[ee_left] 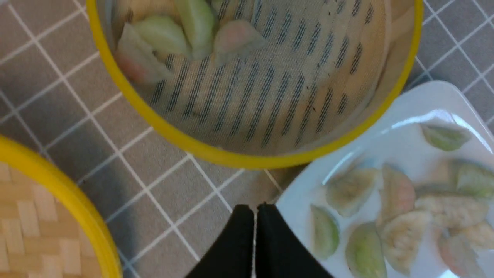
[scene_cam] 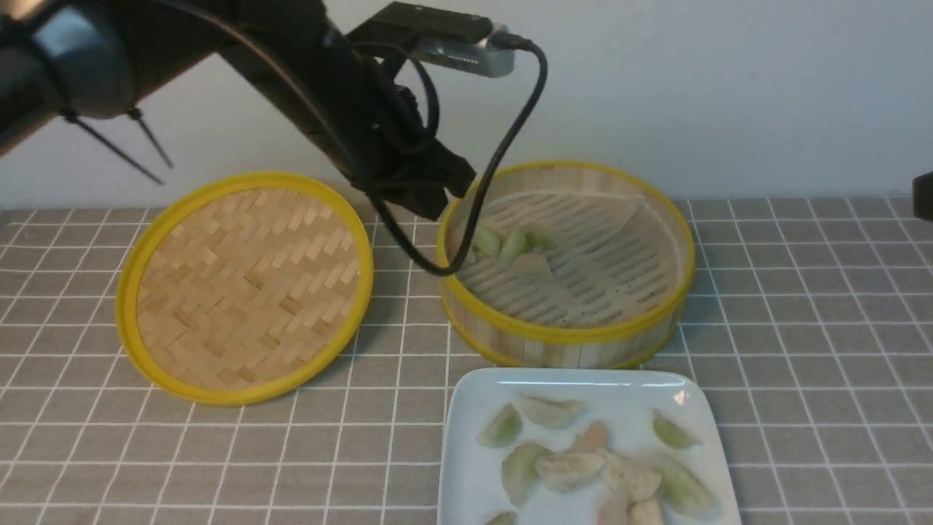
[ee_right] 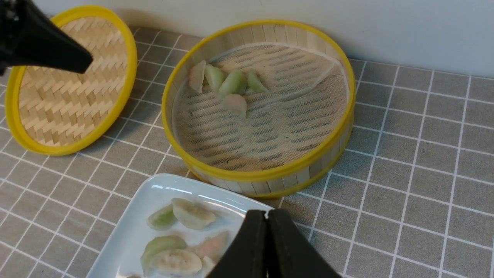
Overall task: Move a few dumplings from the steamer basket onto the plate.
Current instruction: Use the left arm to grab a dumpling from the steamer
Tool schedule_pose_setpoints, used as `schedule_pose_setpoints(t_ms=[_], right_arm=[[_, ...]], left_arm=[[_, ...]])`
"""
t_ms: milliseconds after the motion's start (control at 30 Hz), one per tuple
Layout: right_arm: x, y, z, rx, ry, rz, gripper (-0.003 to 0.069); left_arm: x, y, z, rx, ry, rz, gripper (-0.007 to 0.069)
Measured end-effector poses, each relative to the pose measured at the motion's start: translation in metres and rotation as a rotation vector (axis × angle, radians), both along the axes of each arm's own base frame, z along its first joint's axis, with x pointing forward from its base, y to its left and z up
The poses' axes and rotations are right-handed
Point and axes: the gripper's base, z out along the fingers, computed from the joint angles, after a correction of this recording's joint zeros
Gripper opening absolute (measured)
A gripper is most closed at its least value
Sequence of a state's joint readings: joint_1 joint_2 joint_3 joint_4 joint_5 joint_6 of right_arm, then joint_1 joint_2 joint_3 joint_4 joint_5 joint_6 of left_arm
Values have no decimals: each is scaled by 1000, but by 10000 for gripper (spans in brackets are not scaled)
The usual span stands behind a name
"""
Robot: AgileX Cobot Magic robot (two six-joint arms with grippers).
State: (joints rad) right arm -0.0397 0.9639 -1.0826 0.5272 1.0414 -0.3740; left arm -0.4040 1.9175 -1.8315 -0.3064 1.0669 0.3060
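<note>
Several dumplings [ee_right: 233,83] lie bunched against the steamer basket's [ee_right: 270,175] left wall, which seems why the left gripper [ee_left: 254,210], jaws pressed together and empty, hovers near that side.

Centre frame, upper half: steamer basket [ee_right: 270,35], liner folded at its upper right, five dumplings [ee_right: 232,83] bunched at the upper left of its floor. Lower left: plate [ee_right: 127,227], cut off by the frame edge, carrying several more, green and pale. Upper left: woven lid [ee_right: 65,104], with the left gripper [ee_right: 88,64] tapering to a closed point in front of it. Bottom centre: right gripper [ee_right: 267,218], tips pressed together, overlapping the plate's corner.
</note>
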Motion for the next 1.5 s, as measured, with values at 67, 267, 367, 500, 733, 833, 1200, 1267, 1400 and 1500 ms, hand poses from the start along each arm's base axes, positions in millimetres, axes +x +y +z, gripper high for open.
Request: schedule_pose_setpoints(t_ms=[67,267,367,500,733,833,1200,1267,1400,1500], right_arm=[[0,0,0,9,6,-7,-10],[0,0,0,18,10,-14,-10],[0,0,0,20,12,-17,-10],[0,0,0,25,15,-22,-10],[0,0,0,27,16,-26,-10],[1,-1,0,28,10,-30,-10],[1,-1,0,29,6,-34,-10],[1,-1,0,30,6,-35,-10],[0,-1,0,29,13,-31,-10],[0,0,0,29,17,-29,-10]], left_arm=[[18,-8,-8,-2,-8,-4,-5],[59,-25,-42,35,-18,-41,39],[77,-32,-64,49,-22,-47,127],[91,-39,-88,58,-27,-62,293],[99,-54,-110,53,-93,-84,464],[100,-64,-123,49,-112,-95,479],[107,-68,-141,79,-132,-44,387],[107,-67,-143,86,-129,-36,378],[108,-67,-143,68,-104,22,361],[108,-66,-143,45,-81,77,350]])
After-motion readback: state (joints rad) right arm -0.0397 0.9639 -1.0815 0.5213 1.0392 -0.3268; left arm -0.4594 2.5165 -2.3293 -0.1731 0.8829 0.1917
